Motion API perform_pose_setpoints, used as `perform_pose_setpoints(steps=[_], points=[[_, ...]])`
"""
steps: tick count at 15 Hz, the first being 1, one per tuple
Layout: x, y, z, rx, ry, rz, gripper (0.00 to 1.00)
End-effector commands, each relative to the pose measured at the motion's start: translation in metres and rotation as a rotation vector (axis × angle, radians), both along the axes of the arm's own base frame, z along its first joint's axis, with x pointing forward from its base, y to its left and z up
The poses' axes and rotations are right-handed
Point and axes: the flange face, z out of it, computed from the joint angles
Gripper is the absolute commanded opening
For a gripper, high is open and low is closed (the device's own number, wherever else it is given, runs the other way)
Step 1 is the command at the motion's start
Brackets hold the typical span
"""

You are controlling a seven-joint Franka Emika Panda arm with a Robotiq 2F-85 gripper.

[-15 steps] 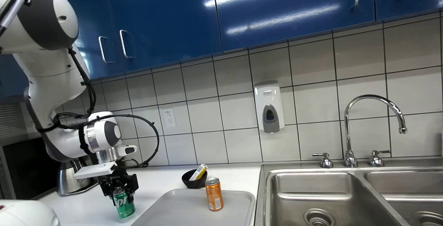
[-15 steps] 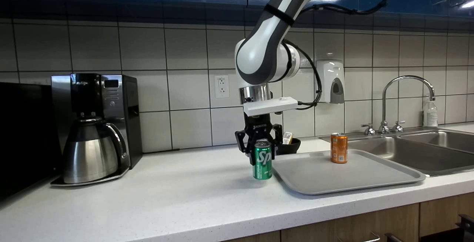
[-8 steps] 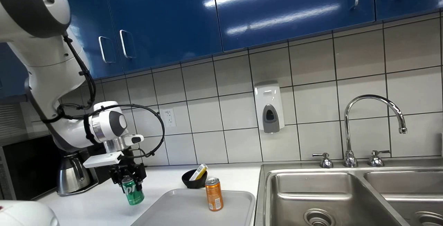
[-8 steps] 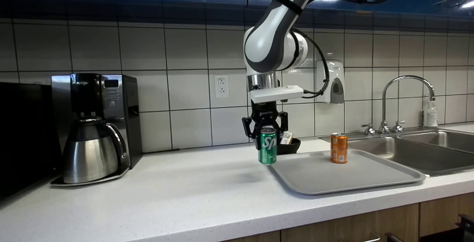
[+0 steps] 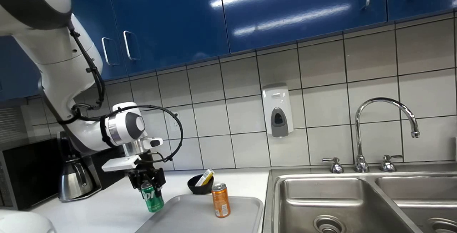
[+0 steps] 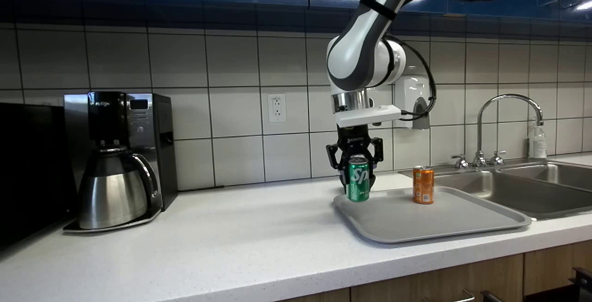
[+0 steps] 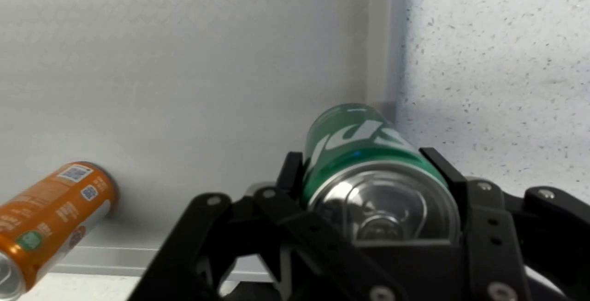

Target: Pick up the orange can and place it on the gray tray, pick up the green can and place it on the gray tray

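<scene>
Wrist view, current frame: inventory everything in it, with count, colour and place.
gray tray: 1, gray, centre and left
counter: 1, speckled white, right of the gray tray and at bottom left
orange can: 1, orange and silver, lower left, on the gray tray
green can: 1, green and silver, right of centre, gripped by the hand
fragments: count unclear, black and pale, bottom edge, too hidden to name
hand: 1, black, bottom centre and right

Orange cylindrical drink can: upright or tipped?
Upright. In both exterior views, the orange can stands silvery top up on the flat gray rectangular tray.
</scene>
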Motion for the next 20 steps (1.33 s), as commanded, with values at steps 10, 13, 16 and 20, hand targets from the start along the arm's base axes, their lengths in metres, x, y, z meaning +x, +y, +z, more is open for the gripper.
perform_pose_setpoints(steps=[10,13,16,20], points=[[0.002,-0.034,-0.028,-0.034,0.049,-0.091,0.40],[0.002,-0.034,-0.036,-0.033,0.064,-0.092,0.40],[0.001,-0.034,-0.041,-0.029,0.074,-0.092,0.40],[-0.002,-0.032,-0.033,-0.022,0.066,-0.106,0.98]])
